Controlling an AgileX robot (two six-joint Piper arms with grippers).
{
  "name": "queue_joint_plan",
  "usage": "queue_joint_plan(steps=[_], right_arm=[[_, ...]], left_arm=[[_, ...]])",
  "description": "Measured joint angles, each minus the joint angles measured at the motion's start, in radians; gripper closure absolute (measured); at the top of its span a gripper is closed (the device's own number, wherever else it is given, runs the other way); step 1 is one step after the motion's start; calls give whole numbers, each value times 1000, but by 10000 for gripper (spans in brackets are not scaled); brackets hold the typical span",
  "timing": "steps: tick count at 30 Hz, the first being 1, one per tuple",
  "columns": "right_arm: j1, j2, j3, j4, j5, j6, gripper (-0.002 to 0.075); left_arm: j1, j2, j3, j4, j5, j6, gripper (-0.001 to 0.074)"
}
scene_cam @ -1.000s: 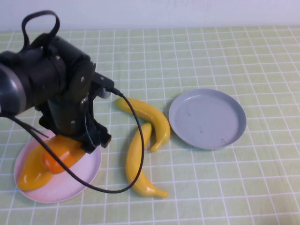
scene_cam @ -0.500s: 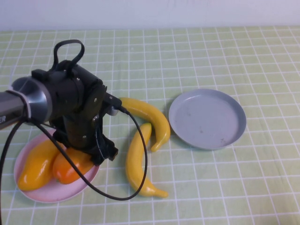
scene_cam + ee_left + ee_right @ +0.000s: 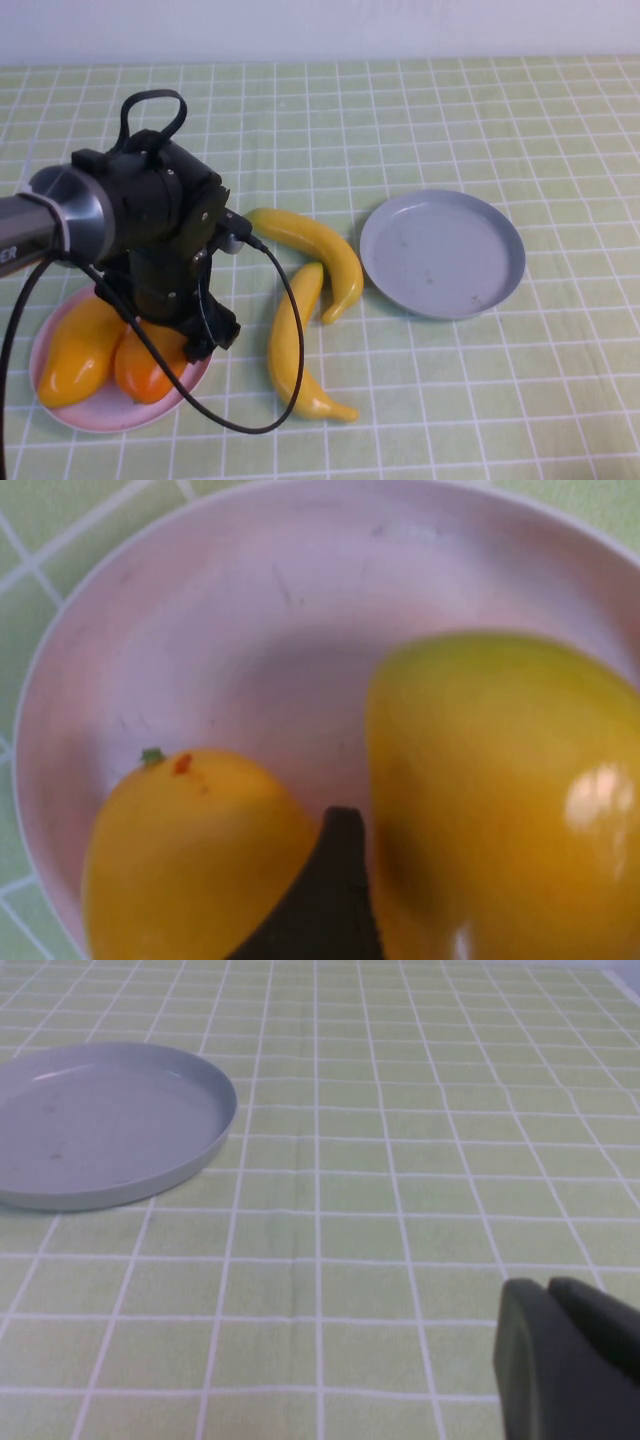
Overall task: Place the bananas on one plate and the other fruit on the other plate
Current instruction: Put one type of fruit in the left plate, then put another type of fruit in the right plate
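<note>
The left gripper [image 3: 185, 335] points steeply down over the pink plate [image 3: 190, 385], fingers spread, one finger [image 3: 325, 900] between the two mangoes [image 3: 105, 350]. Both bananas [image 3: 300, 300] lie on the counter [image 3: 450, 400] beside the empty grey plate [image 3: 442, 253]. The right gripper [image 3: 570, 1360] hovers low, fingers closed.

Glossy plastic-looking bananas [image 3: 300, 300] and mangoes [image 3: 75, 350]; smooth matt plates [image 3: 440, 252]; checked cloth [image 3: 450, 120] under all.

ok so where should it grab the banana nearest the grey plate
Probably across the middle of the banana, coming straight down from above: it lies flat, slim and curved, its inner bend touching the second banana, and the grey plate sits close on its right.
</note>
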State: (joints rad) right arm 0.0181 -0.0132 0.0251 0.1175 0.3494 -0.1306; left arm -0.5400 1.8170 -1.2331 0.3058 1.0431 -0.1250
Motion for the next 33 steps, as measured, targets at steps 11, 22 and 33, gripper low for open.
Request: queue_joint_plan(steps=[11,22,33], right_arm=[[0,0,0,0,0,0,743],[0,0,0,0,0,0,743],[0,0,0,0,0,0,743]], left_arm=[[0,-59,-144,-24,113,-2,181],[0,-355,-104,-109,13,9,716],[0,-930,443,-159,-378,-13,731]])
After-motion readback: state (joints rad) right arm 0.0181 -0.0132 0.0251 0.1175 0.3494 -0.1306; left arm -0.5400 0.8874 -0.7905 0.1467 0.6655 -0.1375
